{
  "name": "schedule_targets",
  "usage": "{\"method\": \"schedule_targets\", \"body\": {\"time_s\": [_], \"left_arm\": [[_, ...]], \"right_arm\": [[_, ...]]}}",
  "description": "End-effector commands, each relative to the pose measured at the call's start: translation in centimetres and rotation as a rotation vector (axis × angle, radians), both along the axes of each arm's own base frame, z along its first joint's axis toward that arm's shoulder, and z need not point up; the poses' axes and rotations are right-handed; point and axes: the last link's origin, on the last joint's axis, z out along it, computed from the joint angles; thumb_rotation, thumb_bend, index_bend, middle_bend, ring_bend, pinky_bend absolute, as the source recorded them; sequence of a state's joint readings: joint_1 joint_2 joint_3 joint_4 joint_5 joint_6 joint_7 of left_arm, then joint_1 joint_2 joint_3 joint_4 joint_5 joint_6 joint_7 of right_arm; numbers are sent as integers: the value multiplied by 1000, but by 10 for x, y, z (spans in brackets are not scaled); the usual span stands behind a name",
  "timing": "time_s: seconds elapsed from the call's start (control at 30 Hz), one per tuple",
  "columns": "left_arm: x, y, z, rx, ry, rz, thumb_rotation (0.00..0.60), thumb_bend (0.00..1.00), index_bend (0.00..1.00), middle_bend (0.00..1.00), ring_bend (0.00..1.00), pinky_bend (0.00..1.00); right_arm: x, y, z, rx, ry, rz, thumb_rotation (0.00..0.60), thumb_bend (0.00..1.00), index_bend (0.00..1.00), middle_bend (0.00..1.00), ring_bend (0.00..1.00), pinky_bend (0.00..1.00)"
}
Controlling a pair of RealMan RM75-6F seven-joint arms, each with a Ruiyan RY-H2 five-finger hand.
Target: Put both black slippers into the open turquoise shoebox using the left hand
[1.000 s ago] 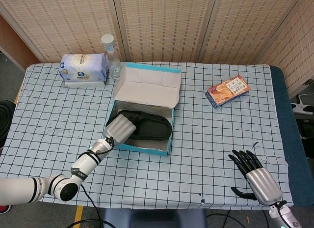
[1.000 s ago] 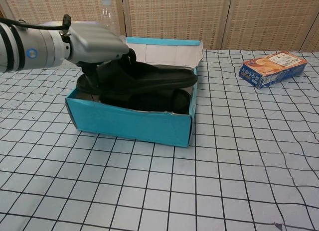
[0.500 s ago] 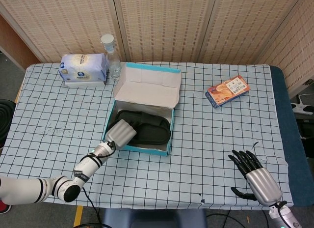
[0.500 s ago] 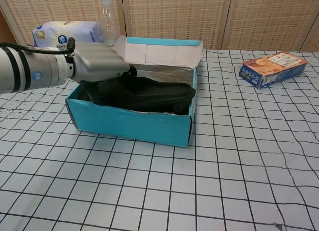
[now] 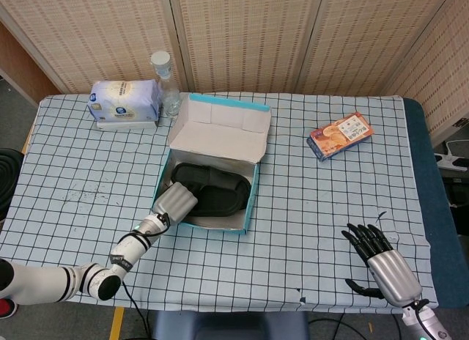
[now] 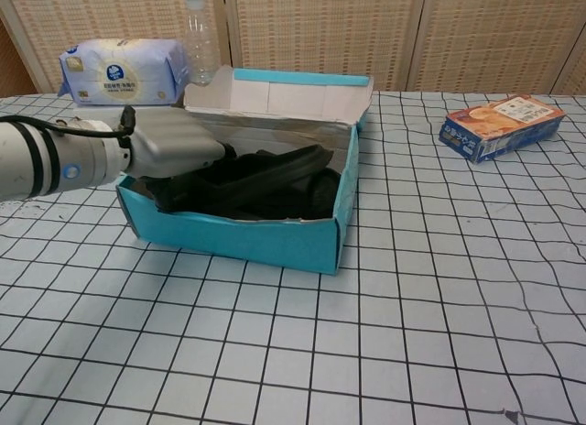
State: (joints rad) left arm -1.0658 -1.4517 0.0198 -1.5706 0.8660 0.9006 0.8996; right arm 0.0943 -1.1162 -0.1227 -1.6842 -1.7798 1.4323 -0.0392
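The open turquoise shoebox (image 5: 248, 207) sits mid-table with its lid flap standing up at the back. Both black slippers (image 5: 215, 193) lie inside it, one on top of the other. In the chest view the upper slipper (image 6: 271, 171) sits low, its heel end tilted up near the box's (image 6: 240, 236) right wall. My left hand (image 6: 170, 150) reaches over the box's left end and its fingers curl down onto that slipper's toe; the fingertips are hidden inside. In the head view the left hand (image 5: 175, 203) covers the box's near-left corner. My right hand (image 5: 384, 264) is held above the cloth at the front right, fingers spread, holding nothing.
A tissue pack (image 5: 124, 102) and a clear bottle (image 5: 167, 82) stand behind the box at the back left. An orange snack box (image 5: 341, 135) lies at the back right. The checked cloth ends close to the right hand at the table's front edge.
My left hand has lowered the upper slipper from above the rim down into the box. The box has slid and turned slightly to the left. The right hand has not moved.
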Motion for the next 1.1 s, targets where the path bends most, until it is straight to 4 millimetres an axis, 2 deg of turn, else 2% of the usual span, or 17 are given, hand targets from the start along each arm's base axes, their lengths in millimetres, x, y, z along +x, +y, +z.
{"method": "schedule_targets", "body": {"time_s": [0.03, 0.07, 0.13, 0.2, 0.33, 0.43, 0.5, 0.6, 0.77, 0.83, 0.97, 1.03, 1.1], "left_arm": [[0, -1, 2, 1, -3, -6, 600, 709, 740, 819, 772, 879], [1, -2, 3, -3, -10, -8, 600, 683, 680, 789, 759, 863], [5, -4, 6, -13, -45, -9, 600, 602, 465, 657, 712, 806], [9, -5, 10, -16, -84, -18, 600, 567, 329, 556, 689, 771], [17, -6, 19, -2, -172, -44, 600, 543, 165, 396, 624, 754], [18, -4, 26, 30, -211, -57, 600, 536, 111, 292, 554, 740], [18, -3, 29, 43, -221, -62, 600, 535, 98, 259, 525, 728], [14, -4, 29, 44, -202, -56, 600, 532, 91, 240, 515, 706], [10, -5, 30, 67, -158, -36, 600, 512, 121, 253, 438, 587], [10, -7, 30, 61, -158, -15, 600, 494, 146, 260, 375, 542], [12, -14, 30, 34, -171, 10, 600, 416, 68, 240, 253, 467], [13, -18, 29, 22, -186, 16, 600, 379, 8, 188, 199, 438], [15, -19, 29, 20, -190, 13, 600, 375, 0, 98, 133, 412]], "right_arm": [[0, 0, 0, 1, 1, 0, 489, 164, 0, 0, 0, 0], [0, 0, 0, 1, 1, 1, 489, 164, 0, 0, 0, 0], [1, 0, 0, 2, 1, 2, 489, 164, 0, 0, 0, 0], [0, 1, 0, 2, 1, 1, 489, 164, 0, 0, 0, 0], [1, 1, 0, 4, 0, 4, 490, 164, 0, 0, 0, 0], [1, 2, 0, 3, 0, 4, 490, 164, 0, 0, 0, 0], [1, 2, 1, 1, -1, 3, 490, 164, 0, 0, 0, 0], [1, 2, 1, -1, -3, 5, 490, 164, 0, 0, 0, 0], [1, 3, 1, 3, -4, 6, 490, 164, 0, 0, 0, 0], [1, 3, 2, -1, -5, 5, 490, 164, 0, 0, 0, 0], [1, 2, 2, 3, -4, 6, 489, 164, 0, 0, 0, 0], [1, 2, 1, 7, -4, 7, 489, 164, 0, 0, 0, 0], [1, 2, 1, 9, -2, 7, 490, 164, 0, 0, 0, 0]]}}
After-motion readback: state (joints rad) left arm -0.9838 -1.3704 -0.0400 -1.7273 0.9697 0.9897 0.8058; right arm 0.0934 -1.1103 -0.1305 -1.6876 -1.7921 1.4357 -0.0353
